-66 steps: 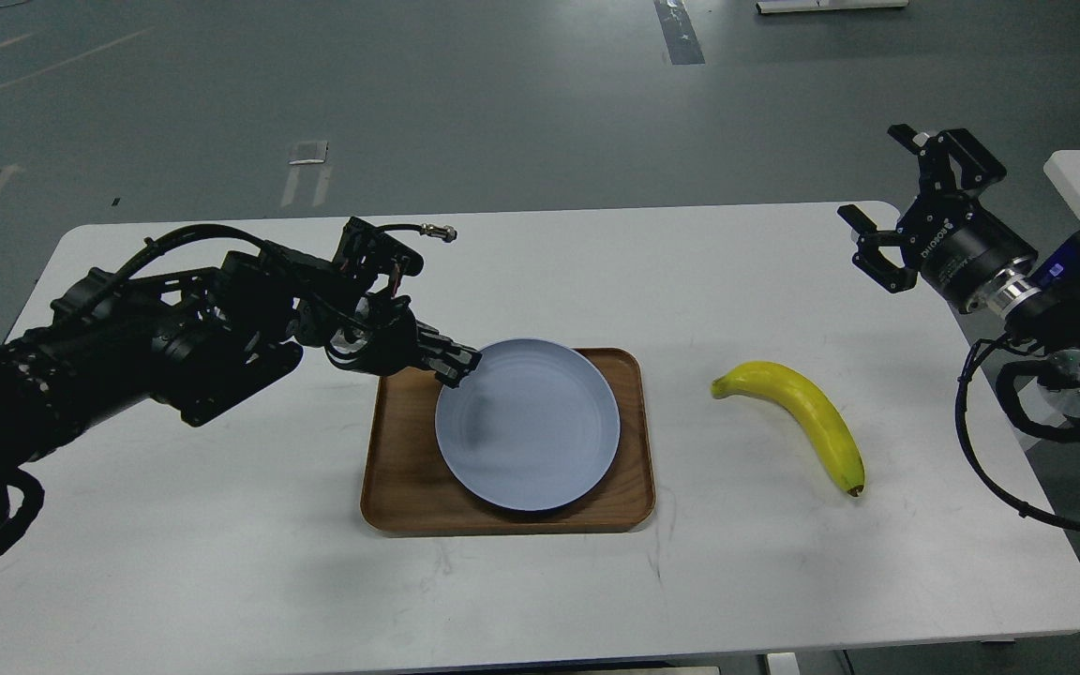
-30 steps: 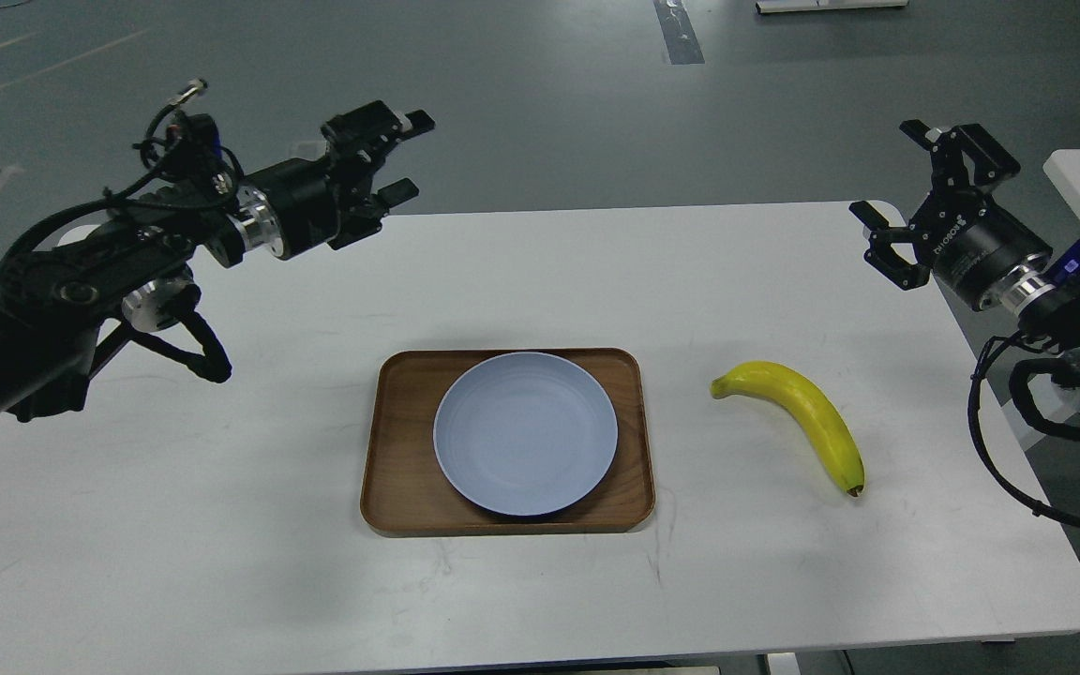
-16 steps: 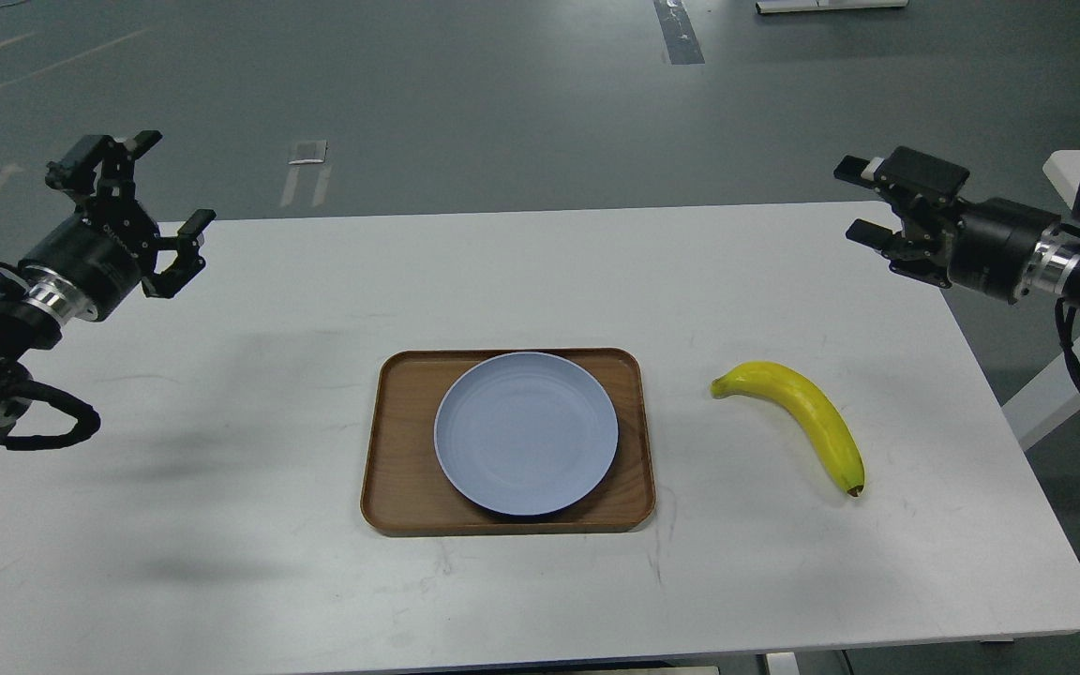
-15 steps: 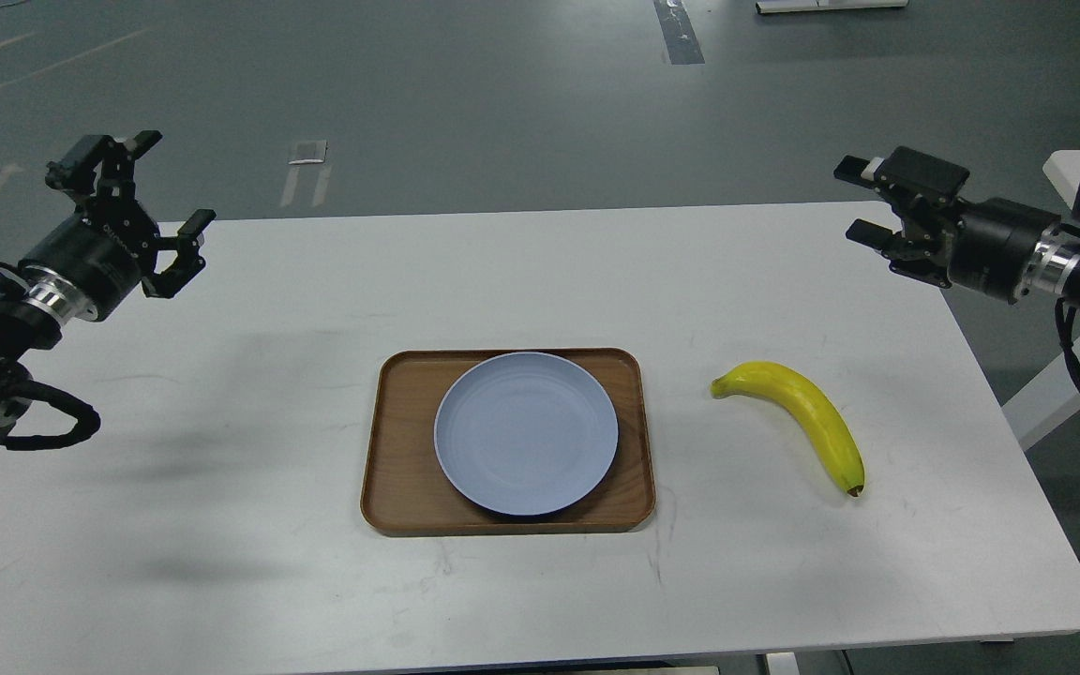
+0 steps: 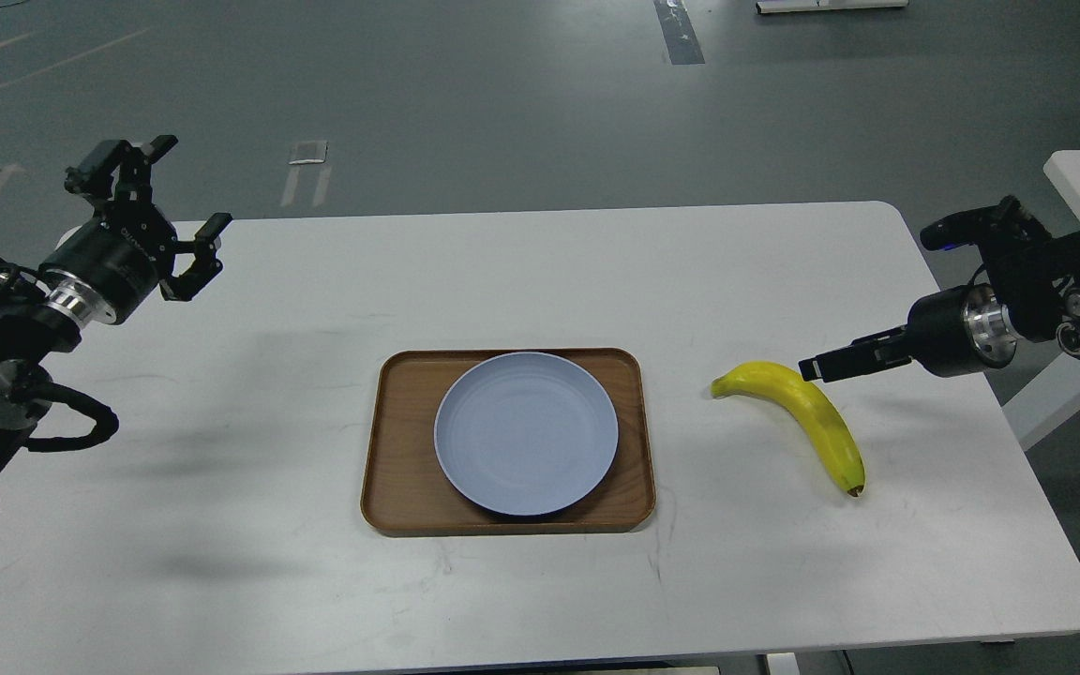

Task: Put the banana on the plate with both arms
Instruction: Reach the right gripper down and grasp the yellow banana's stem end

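A white table (image 5: 221,487) bears a wooden tray (image 5: 404,469) holding the plate (image 5: 526,433). The banana (image 5: 807,417) lies right of it. The left gripper (image 5: 165,192) hangs spread, empty; the right gripper (image 5: 817,367), edge-on beside the banana, looks unreadable.

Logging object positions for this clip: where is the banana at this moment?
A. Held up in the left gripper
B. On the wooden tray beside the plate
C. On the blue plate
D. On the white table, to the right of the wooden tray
D: the banana lies on the white table, clear of the wooden tray, and the blue plate on that tray is bare.
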